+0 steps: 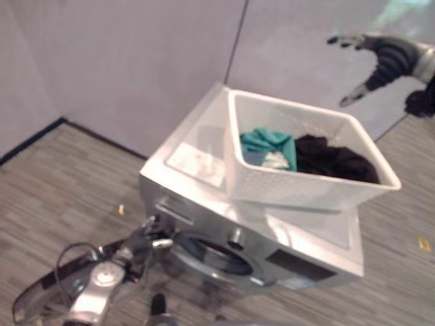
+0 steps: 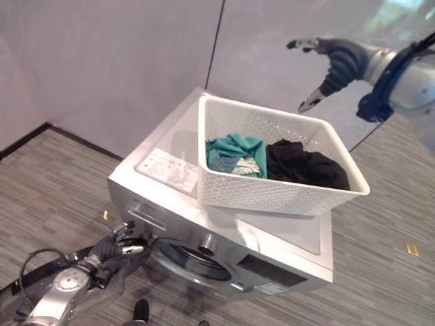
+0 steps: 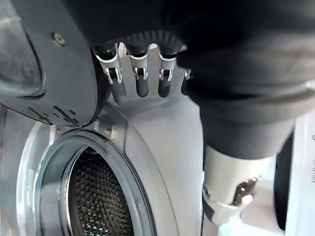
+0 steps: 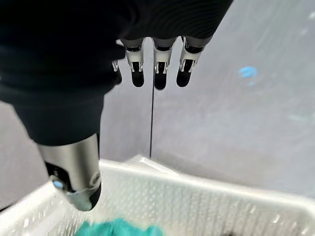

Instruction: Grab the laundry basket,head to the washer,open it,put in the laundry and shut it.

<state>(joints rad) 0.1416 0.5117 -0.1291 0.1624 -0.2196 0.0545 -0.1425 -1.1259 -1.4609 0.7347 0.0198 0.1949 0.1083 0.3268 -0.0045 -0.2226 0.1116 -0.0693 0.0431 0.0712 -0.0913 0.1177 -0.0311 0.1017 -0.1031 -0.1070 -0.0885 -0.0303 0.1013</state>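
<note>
A silver washer (image 1: 204, 129) stands against the wall with a white laundry basket (image 1: 312, 193) on its top. In the basket lie a teal cloth (image 1: 268, 146) and a black cloth (image 1: 333, 159). My left hand (image 2: 112, 248) is low at the left edge of the round opening (image 1: 217, 255), its fingers (image 3: 142, 81) straight against the washer's front. In the left wrist view the dark-rimmed door (image 3: 59, 73) stands wide open and the perforated drum (image 3: 98, 196) shows in the opening. My right hand (image 2: 333, 61) hangs open in the air above the basket's far right corner.
Grey wall panels (image 1: 136, 61) rise right behind the washer. Striped grey floor (image 1: 61, 190) lies to its left and right, with small yellow marks (image 1: 121, 209) on it. A dark skirting runs along the left wall.
</note>
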